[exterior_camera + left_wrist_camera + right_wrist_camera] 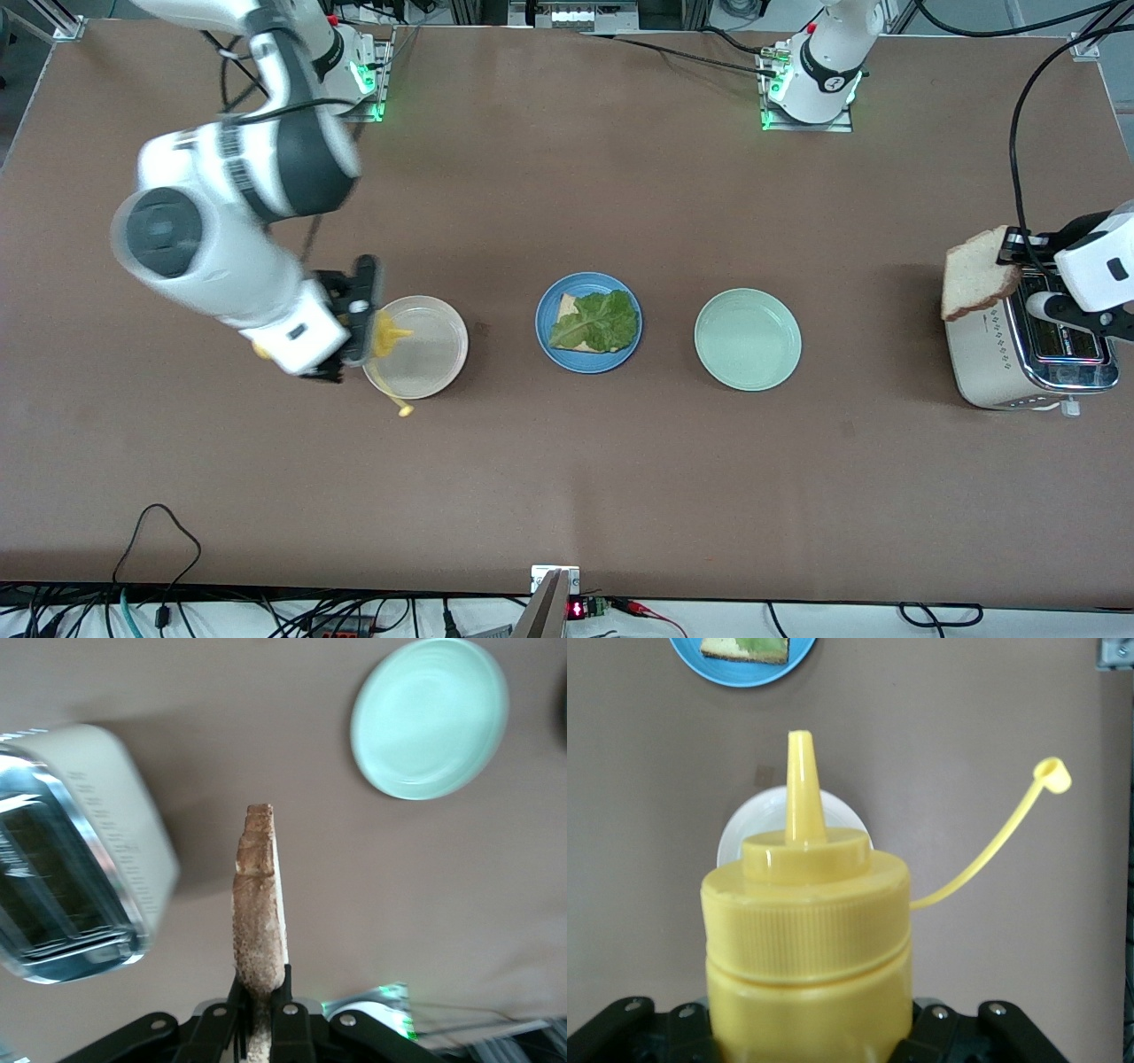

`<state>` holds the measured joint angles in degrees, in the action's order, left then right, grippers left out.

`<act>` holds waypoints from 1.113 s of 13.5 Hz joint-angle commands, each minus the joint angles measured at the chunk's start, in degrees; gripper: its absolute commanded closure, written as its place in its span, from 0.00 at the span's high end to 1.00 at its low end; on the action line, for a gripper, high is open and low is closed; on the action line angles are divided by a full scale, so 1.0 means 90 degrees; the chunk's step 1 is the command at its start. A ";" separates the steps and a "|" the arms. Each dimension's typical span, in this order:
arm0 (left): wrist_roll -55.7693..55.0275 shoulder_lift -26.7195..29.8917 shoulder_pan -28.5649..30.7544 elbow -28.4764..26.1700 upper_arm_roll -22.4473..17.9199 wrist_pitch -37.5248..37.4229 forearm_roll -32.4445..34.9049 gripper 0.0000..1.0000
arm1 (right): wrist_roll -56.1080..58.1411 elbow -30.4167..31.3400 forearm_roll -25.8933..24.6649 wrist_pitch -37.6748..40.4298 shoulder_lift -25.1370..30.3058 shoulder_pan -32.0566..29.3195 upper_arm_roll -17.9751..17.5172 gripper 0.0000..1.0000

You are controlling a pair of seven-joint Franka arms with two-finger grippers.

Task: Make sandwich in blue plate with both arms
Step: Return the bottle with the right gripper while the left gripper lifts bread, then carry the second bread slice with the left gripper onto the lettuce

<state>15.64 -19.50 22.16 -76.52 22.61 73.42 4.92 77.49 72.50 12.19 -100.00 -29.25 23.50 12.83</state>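
The blue plate (543, 330) sits mid-table with one bread slice (567, 307) and a green lettuce leaf (599, 321) on it; its edge also shows in the right wrist view as the blue plate (741, 677). My left gripper (1015, 252) (261, 990) is shut on a second bread slice (978, 283) (260, 904), held upright above the toaster (1010, 359). My right gripper (358, 324) (806, 1038) is shut on a yellow squeeze bottle (388, 338) (806, 930) over the cream-white plate (438, 359). The bottle's cap (1052, 776) hangs loose on its strap.
A pale mint-green plate (747, 339) (430, 718) lies between the blue plate and the toaster (80, 850). The cream-white plate (740, 831) lies toward the right arm's end. Cables run along the table edge nearest the front camera.
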 commanded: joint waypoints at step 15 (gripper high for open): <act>-0.0538 -0.2302 -0.1711 -0.0042 0.0467 0.2076 -0.5503 0.05 | 0.6760 0.4208 0.6280 0.0386 -0.0089 -0.4846 -0.0205 0.00</act>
<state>8.62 -35.93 6.83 -77.68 26.73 90.60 -38.21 135.93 106.27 64.76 -98.55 -30.61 -17.54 12.51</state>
